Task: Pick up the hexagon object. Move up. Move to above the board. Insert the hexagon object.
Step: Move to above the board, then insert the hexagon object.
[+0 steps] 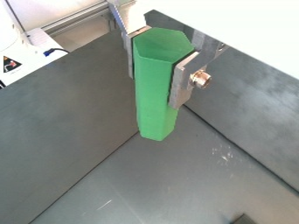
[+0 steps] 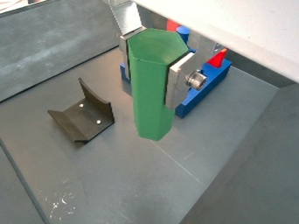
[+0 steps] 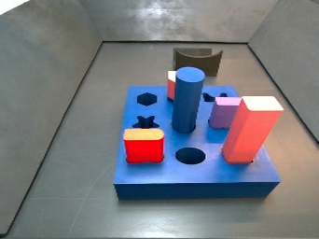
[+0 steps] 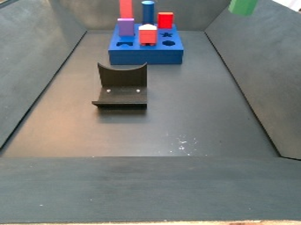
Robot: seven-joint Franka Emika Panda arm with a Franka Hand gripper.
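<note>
My gripper (image 1: 155,74) is shut on the hexagon object (image 1: 155,105), a tall green peg held upright near its top end, well above the grey floor. Both wrist views show the grip (image 2: 152,79) on the peg (image 2: 149,105). In a side view only the green peg (image 4: 245,6) shows, high at the right edge, off to the side of the board (image 4: 147,54). The blue board (image 3: 187,182) has an open hexagon hole (image 3: 147,97), a star hole (image 3: 145,121) and a circle hole (image 3: 191,155). A corner of the board (image 2: 198,96) shows behind the peg.
On the board stand a blue cylinder (image 3: 188,98), a tall red block (image 3: 253,129), a purple piece (image 3: 225,112) and a red piece (image 3: 144,145). The dark fixture (image 4: 121,86) stands on the floor in front of the board (image 2: 79,118). Grey walls enclose the floor.
</note>
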